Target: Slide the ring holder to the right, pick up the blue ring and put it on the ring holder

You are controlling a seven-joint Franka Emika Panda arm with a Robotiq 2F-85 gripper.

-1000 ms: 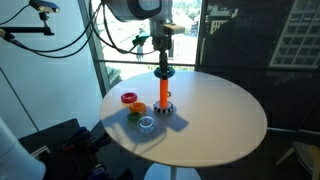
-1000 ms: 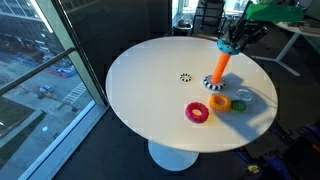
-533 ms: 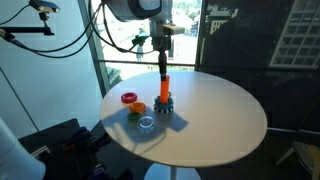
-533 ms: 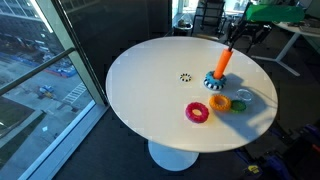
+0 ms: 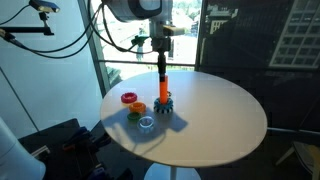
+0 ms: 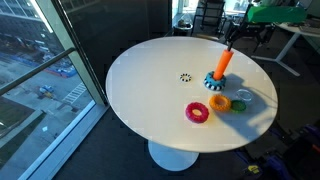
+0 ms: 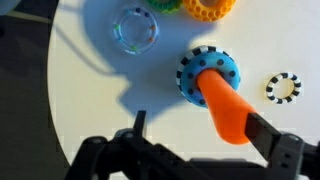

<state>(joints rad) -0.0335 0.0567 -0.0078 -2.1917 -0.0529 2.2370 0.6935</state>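
The ring holder (image 7: 228,108), an orange peg, stands upright on the round white table (image 5: 215,115) in both exterior views (image 5: 163,86) (image 6: 223,64). The teal-blue ring (image 7: 210,72) with its bumpy rim lies around the peg's foot (image 5: 164,102) (image 6: 217,82). My gripper (image 7: 205,128) hangs open just above the peg's top (image 5: 161,60) (image 6: 232,40). In the wrist view the peg's tip shows between the two dark fingers (image 7: 140,123), which touch nothing.
A pale clear ring (image 7: 135,30) (image 5: 146,123), an orange ring (image 7: 210,8) (image 6: 220,102), a green ring (image 6: 240,104) and a pink ring (image 6: 197,112) lie close beside the peg. A small black-and-white ring (image 7: 283,88) (image 6: 186,77) lies apart. The table edge is near.
The jaws have opened. The blue ring, held at the peg's top a second ago, has dropped down the peg to its foot, and the gripper has risen slightly.
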